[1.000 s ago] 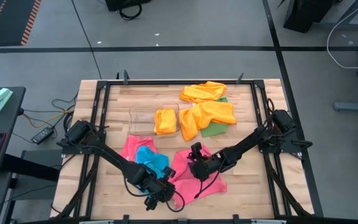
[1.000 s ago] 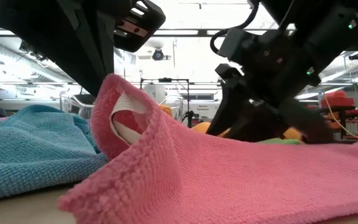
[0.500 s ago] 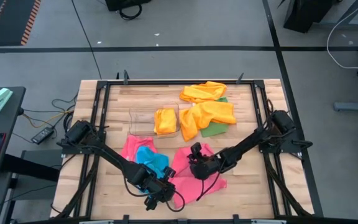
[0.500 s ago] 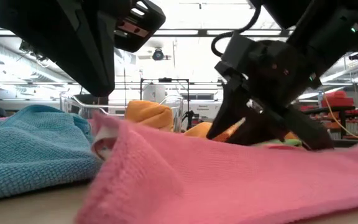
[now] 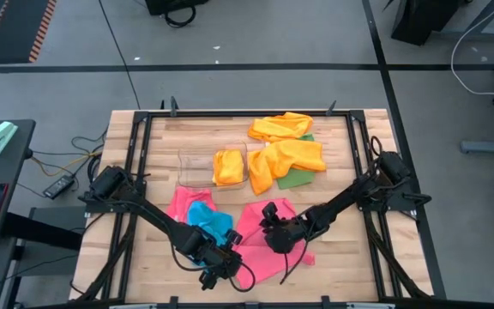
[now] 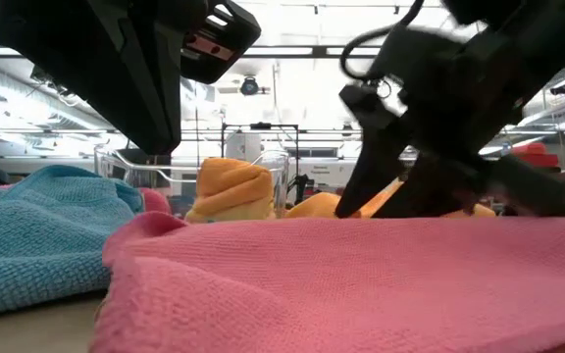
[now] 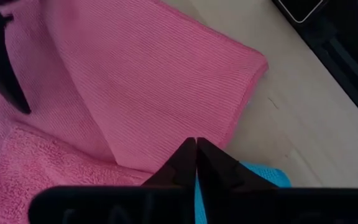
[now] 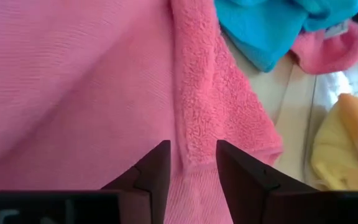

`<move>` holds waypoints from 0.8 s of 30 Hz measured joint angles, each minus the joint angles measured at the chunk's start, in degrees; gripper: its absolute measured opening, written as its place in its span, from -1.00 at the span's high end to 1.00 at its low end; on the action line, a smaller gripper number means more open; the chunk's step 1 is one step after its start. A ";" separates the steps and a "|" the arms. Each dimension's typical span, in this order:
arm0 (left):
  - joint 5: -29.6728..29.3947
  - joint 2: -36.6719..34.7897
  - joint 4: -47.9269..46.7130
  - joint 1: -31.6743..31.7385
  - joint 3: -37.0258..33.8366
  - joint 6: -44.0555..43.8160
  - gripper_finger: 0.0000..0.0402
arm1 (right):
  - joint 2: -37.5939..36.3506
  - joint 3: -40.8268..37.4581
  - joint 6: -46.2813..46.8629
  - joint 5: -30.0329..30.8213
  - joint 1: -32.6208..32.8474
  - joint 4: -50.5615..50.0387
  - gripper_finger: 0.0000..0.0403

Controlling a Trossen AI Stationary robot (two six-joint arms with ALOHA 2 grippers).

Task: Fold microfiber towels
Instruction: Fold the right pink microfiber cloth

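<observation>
We find the large pink towel [image 5: 268, 245] spread near the front edge of the surface [image 5: 350, 266], about midway along it, with both arms working on it. The left end effector [image 5: 230, 268] sits at the towel's front-left corner with its fingers [image 7: 188, 163] pressed together; the left wrist view shows pink cloth directly at their tips, but we cannot tell whether any cloth is pinched between them. The right end effector [image 5: 273, 233] rests over the middle of the same towel, its fingers [image 8: 154, 171] standing apart with no cloth between them. A blue towel [image 5: 210, 223] lies bunched just left of the pink one, over a second pink towel [image 5: 178, 206]. An orange towel [image 5: 228, 166] sits in the clear bin [image 5: 194, 168] toward the back. More orange towels [image 5: 286, 154] lie heaped at the back right, over a green towel [image 5: 297, 178].
</observation>
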 joint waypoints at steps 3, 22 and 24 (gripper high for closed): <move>0.00 0.00 0.00 -0.01 0.00 0.02 0.93 | 0.97 0.07 0.92 -2.28 -1.90 0.86 0.25; -0.01 0.00 -0.04 0.00 0.00 0.00 0.94 | 0.97 -0.02 1.25 1.81 -4.16 0.98 0.56; -0.01 0.00 -0.04 0.00 0.00 0.00 0.93 | 0.96 -0.02 2.12 1.35 -4.59 1.04 0.57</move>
